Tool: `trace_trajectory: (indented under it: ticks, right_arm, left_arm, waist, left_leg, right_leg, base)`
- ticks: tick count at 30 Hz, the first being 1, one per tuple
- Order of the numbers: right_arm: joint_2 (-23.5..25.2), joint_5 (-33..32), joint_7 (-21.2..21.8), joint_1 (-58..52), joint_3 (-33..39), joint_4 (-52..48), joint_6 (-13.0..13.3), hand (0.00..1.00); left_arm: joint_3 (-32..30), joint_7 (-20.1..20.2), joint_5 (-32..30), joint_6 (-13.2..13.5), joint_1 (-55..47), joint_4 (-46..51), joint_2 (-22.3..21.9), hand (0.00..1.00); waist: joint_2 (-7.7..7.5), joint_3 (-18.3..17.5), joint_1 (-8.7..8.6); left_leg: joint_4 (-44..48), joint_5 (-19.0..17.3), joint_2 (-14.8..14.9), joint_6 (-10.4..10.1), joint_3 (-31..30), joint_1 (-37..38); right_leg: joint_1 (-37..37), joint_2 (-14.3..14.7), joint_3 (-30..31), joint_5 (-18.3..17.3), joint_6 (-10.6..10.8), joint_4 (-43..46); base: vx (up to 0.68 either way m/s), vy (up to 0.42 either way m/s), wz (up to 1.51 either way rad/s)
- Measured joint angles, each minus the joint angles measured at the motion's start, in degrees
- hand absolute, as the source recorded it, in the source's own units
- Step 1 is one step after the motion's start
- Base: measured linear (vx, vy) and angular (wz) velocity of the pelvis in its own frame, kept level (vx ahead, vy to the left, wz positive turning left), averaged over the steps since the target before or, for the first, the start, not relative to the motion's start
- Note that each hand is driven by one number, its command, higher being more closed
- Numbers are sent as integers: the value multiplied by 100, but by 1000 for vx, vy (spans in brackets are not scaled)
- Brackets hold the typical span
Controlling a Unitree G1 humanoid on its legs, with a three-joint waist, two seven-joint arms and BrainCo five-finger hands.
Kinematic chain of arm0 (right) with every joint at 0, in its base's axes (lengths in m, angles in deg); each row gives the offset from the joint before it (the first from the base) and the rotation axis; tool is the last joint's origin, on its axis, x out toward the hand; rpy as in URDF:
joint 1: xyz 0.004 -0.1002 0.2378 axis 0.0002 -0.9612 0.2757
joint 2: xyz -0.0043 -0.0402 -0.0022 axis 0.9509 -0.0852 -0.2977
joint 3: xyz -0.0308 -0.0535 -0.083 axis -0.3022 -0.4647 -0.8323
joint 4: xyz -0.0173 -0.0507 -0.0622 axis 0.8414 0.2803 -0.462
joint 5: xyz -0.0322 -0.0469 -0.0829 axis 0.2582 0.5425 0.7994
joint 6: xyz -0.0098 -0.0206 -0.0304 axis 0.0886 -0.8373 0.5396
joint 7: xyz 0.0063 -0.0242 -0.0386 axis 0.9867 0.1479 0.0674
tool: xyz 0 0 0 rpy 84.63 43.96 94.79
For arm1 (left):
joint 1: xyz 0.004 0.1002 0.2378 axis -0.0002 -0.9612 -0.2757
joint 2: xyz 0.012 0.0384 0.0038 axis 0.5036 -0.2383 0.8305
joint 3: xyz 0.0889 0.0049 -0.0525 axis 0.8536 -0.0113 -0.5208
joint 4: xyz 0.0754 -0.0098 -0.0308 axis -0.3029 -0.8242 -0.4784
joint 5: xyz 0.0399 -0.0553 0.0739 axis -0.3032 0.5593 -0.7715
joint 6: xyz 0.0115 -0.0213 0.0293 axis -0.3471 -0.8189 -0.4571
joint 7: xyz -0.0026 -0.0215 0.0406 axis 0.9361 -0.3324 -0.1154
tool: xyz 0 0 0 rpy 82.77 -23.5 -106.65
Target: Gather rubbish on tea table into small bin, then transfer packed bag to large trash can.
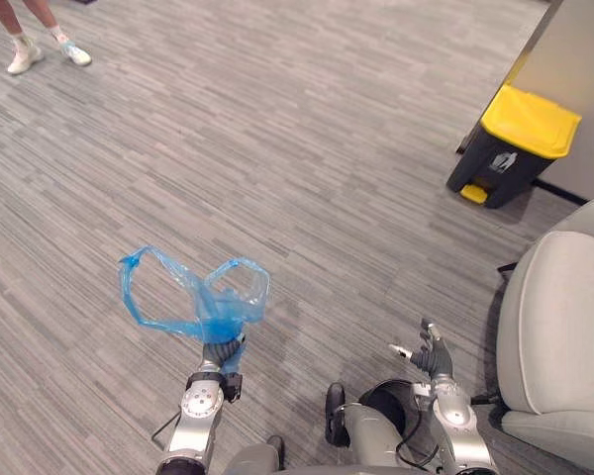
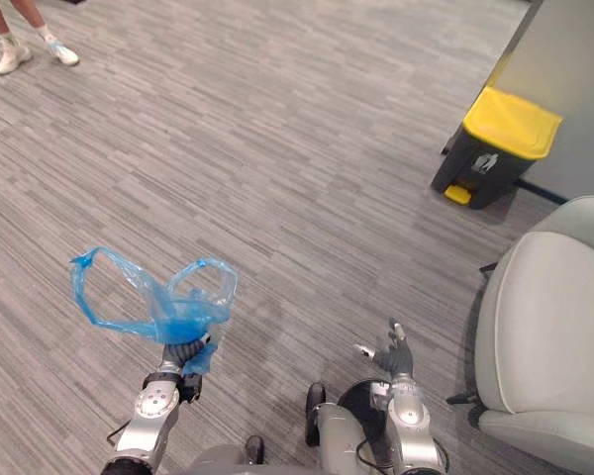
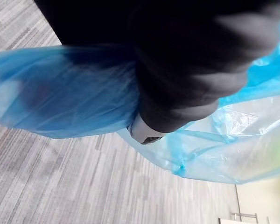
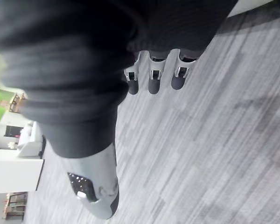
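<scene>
Low in the left eye view, the bag [image 1: 218,312] is billowing above the left hand [image 1: 223,353], which is gripping it. The right hand [image 1: 432,348] is hanging empty, loosely spread. A chair [image 1: 554,327] is being cut off by the edge; the bin [image 1: 515,139] is standing far off, shoes [image 1: 45,51] farther. Along the left wrist, plastic is smothering the cover. Along the right wrist, straight fingers [image 4: 151,80] are pointing over floor [image 4: 200,154].

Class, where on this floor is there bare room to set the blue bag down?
Widest bare carpet lies between the blue bag, the person's shoes and the yellow-lidded trash can. A narrower strip separates the bag at the left hand from the open right hand. It is tightest between the can and the grey chair.
</scene>
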Motion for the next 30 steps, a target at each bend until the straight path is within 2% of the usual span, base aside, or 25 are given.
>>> trace_trajectory:
  ticks: [1,2,3,4,5,6,7,9,10,11,12,13,14,15,17,19,21,22,23,24,25,26,28,29,30]
  right_arm:
    - [2,0,5,-55,0,-70,-1,0]
    - [-5,0,2,-140,-15,-215,0,0]
    - [-29,-2,0,-191,-50,-416,6,0]
    - [-25,-3,-2,-211,-108,-520,29,0]
    - [-57,-8,-9,-162,-156,-577,32,0]
    - [-40,-29,-6,-146,-161,-594,36,0]
    - [-15,-72,-8,-146,-159,-595,31,0]
    - [-7,-143,-10,-170,-157,-577,20,0]
    - [33,-176,-12,-193,-154,-547,20,0]
    - [67,-178,-16,-222,-148,-477,19,0]
    - [81,-178,-17,-236,-132,-388,17,0]
    - [-27,-174,-12,-308,-93,-359,15,0]
    - [-47,-170,-9,-276,-53,-253,16,0]
    - [110,-174,-12,-172,-14,28,-25,0]
    - [244,-168,14,-298,-2,70,-8,0]
    - [267,-167,23,-254,-6,148,-8,0]
    - [320,-167,37,-129,-12,284,-2,0]
    - [321,-165,57,-124,-12,400,-1,0]
    - [319,-154,89,-126,-11,643,-15,0]
    - [320,-151,95,-129,-12,738,-21,0]
    - [325,-137,111,-126,-16,855,-39,0]
    - [307,-113,113,-76,-4,939,-55,0]
    - [231,-109,112,64,-6,1099,-53,0]
    - [154,-108,109,163,-2,1284,-60,0]
    - [126,-105,109,179,-2,1344,-61,0]
  left_arm:
    - [-16,6,-32,-3,-1,1,-78,100]
    - [-21,14,-42,-5,-37,15,-189,100]
    - [-32,16,-66,3,-83,35,-271,100]
    - [-32,16,-69,6,-125,46,-319,100]
    - [-34,16,-68,4,-178,63,-343,100]
    - [-34,18,-68,0,-179,66,-346,100]
    - [-33,24,-68,-1,-178,70,-348,100]
    - [-31,73,-81,-8,-193,70,-351,100]
    - [-18,106,-88,-9,-196,71,-351,100]
    - [2,118,-92,-4,-196,72,-347,100]
    - [19,120,-93,2,-198,71,-359,100]
    - [56,122,-94,5,-262,65,-448,100]
    - [52,121,-94,6,-290,44,-485,100]
    - [59,124,-94,-16,-265,-49,-392,100]
    - [57,127,-97,-15,-286,-45,-275,100]
    - [55,125,-98,-22,-376,-45,-216,100]
    - [76,128,-96,-95,-497,-49,-102,100]
    - [75,123,-88,-112,-498,-53,-38,100]
    - [80,112,-80,-114,-496,-59,76,100]
    - [77,107,-77,-117,-497,-62,115,100]
    - [76,92,-70,-122,-492,-63,210,100]
    - [59,81,-62,-126,-451,-106,270,100]
    - [41,84,-62,-127,-331,-240,279,100]
    - [45,93,-62,-127,-177,-428,280,100]
    - [41,98,-62,-127,-125,-490,284,100]
  waist:
    - [7,0,-56]
    - [16,5,-51]
    - [33,-2,26]
    - [62,-31,112]
    - [77,-73,121]
    - [54,-92,168]
    - [45,-92,219]
    - [43,-92,307]
    - [32,-85,322]
    - [3,-91,336]
    - [17,-116,360]
    - [302,-268,403]
    - [407,-299,418]
    - [171,-302,369]
    - [-123,-436,356]
    - [-173,-431,436]
    - [-194,-431,393]
    - [-250,-420,396]
    - [-296,-402,357]
    - [-248,-375,326]
    - [-264,-384,271]
    - [-258,-378,208]
    - [-194,-337,140]
    - [-158,-308,66]
    - [-165,-302,68]
  left_leg:
    - [667,-103,132,-283,111,-78]
    - [1847,-25,343,-575,390,-287]
    - [2913,184,612,-820,677,-641]
    - [3623,125,857,-781,1027,-862]
    - [4130,43,1119,-630,1328,-1173]
    - [4209,-49,1273,-431,1536,-1416]
    - [4084,-151,1354,-236,1636,-1575]
    - [3429,-278,1416,-42,1676,-1775]
    - [2928,-278,1367,-26,1596,-1807]
    - [2315,-250,1227,-49,1398,-1823]
    - [1543,-5,1069,-111,1078,-1782]
    - [652,986,1139,-138,587,-1694]
    - [627,1149,1189,-445,477,-1693]
    - [720,1147,1026,-392,621,-1649]
    - [634,865,782,-153,1053,-1474]
    - [766,518,782,-132,1492,-1309]
    - [669,359,772,-47,1926,-1058]
    - [450,356,689,-39,2063,-894]
    - [159,358,608,-35,2141,-696]
    - [82,358,611,-35,2141,-652]
    - [-69,358,638,-35,2139,-556]
    - [-233,359,685,-35,2139,-449]
    - [-316,363,821,-50,2138,-327]
    - [-415,326,908,-139,2140,-158]
    - [-462,312,917,-202,2144,-71]
  right_leg:
    - [351,115,-115,-70,-54,-102]
    - [833,291,-128,-87,-81,-309]
    - [1228,415,28,-111,-119,-530]
    - [1472,514,154,-127,-144,-685]
    - [1681,553,269,-131,-151,-845]
    - [1771,535,393,-136,-159,-926]
    - [1824,501,543,-136,-159,-974]
    - [1941,387,812,-136,-158,-1073]
    - [1996,311,919,-148,-135,-1083]
    - [2039,190,1062,-218,-18,-1061]
    - [2048,93,1233,-368,232,-992]
    - [2010,213,1463,-567,518,-975]
    - [2008,280,1567,-687,621,-962]
    - [1973,40,1692,-742,690,-856]
    - [1785,-320,1907,-817,851,-627]
    - [1589,-441,2202,-848,936,-315]
    - [1172,-542,2090,-801,1070,397]
    - [839,-652,1833,-704,1218,880]
    - [448,-779,1417,-578,1192,1372]
    - [362,-786,1243,-611,1146,1453]
    - [227,-781,918,-703,1015,1448]
    - [58,-724,427,-807,856,1310]
    - [-145,-524,-18,-796,725,910]
    - [-268,-339,-192,-557,525,278]
    - [-286,-286,-194,-245,397,30]
  base:
    - [483,-139,33]
    - [557,-136,14]
    - [448,-74,-30]
    - [398,-18,-57]
    - [358,24,-69]
    - [383,58,-63]
    - [239,52,-52]
    - [236,156,-68]
    - [302,269,-73]
    - [247,282,-67]
    - [318,443,-95]
    - [272,448,-101]
    - [206,393,-83]
    - [172,293,-57]
    - [174,303,-63]
    - [80,241,-118]
    - [46,179,-119]
    - [70,142,-82]
    - [81,101,-70]
    - [123,56,-54]
    - [161,-18,-39]
    - [182,-51,-38]
    - [255,-128,-30]
    - [313,-151,-15]
    - [399,-162,6]
